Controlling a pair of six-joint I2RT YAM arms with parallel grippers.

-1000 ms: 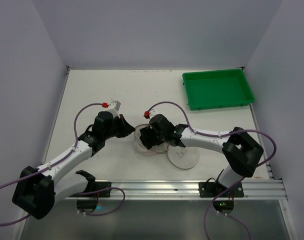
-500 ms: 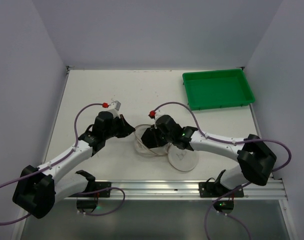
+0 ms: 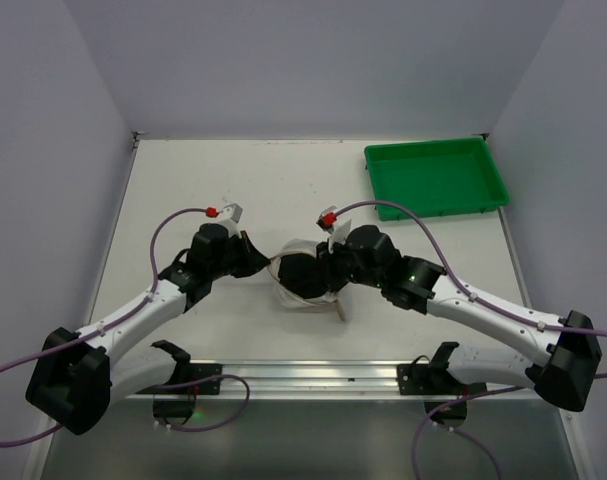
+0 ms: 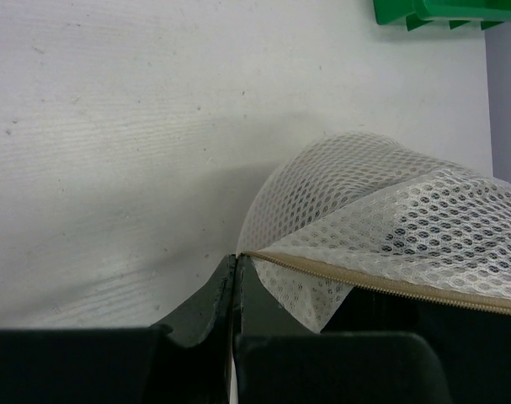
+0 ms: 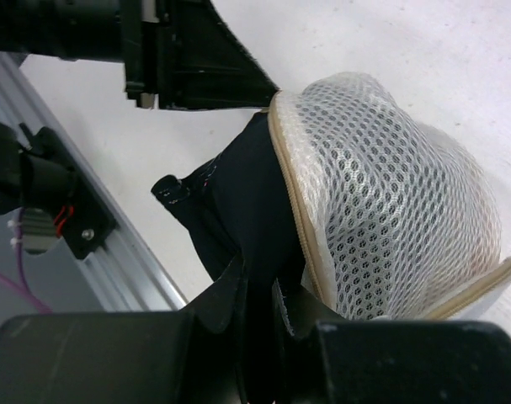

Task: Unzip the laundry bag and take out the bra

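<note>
**A:** What has the right pincer got?

**B:** The right gripper (image 5: 259,290) is closed on a fold of black cloth. That is the bra (image 5: 238,194), hanging out of the bag's mouth. The cloth is smooth and matte, with a stitched hem at its free corner.

**A:** And the left one?

**B:** The left gripper (image 4: 236,265) is pinched tight on the laundry bag (image 4: 364,194), right at the end of its zip (image 4: 381,284). The fingers meet with no gap.

**A:** How does the bag look?

**B:** It is cream-white honeycomb mesh, soft and domed, edged with tan zip tape. The zip is undone, and something dark shows through the mesh.

**A:** Where does it lie?

**B:** On the white table (image 3: 233,180), near the front, just beyond the metal rail (image 3: 313,375) and between the two grippers.

**A:** Which way does it point?

**B:** Its mouth opens toward the right arm. Its long axis runs roughly left to right, from one gripper toward the other. A flat white round flap (image 3: 345,305) stands tilted on edge at its near right side.

**A:** Anything farther back?

**B:** A green tray (image 3: 433,175) sits in the far right corner, well apart. It is rectangular hard plastic with a raised rim.
</note>
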